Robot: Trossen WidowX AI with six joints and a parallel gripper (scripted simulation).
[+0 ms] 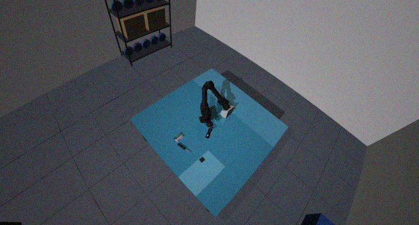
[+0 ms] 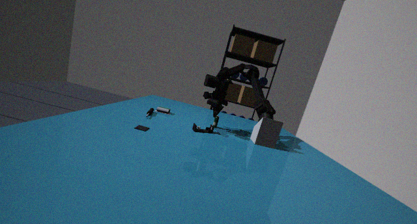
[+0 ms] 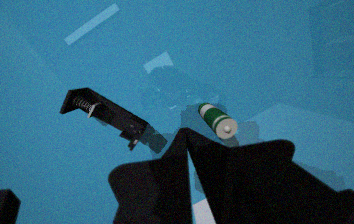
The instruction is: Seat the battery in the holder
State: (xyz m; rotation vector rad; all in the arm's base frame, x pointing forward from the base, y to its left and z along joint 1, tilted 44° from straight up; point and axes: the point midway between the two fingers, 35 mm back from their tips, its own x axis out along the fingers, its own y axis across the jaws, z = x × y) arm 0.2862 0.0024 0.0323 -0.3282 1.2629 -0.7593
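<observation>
The green battery [image 3: 213, 117] [image 2: 215, 121] stands upright on the blue surface, its pale terminal end up. It is hidden behind the arm in the top view. The black holder [image 3: 120, 116] [image 2: 203, 130] [image 1: 209, 133] lies beside it, empty, with its coil spring at the far left end in the wrist view and the lip end nearer the battery. My gripper [image 3: 183, 131] [image 2: 215, 116] is shut with nothing between its fingertips. In the wrist view the tips are left of the battery's top; whether they touch it cannot be told.
A dark flat square [image 1: 201, 159] [image 2: 142, 128], a dark-handled tool [image 1: 182, 147] [image 2: 150, 112] and a whitish cylindrical object [image 1: 179, 137] [image 2: 163, 110] lie away from the holder. A pale block [image 1: 226, 112] [image 2: 268, 133] stands at the arm's base.
</observation>
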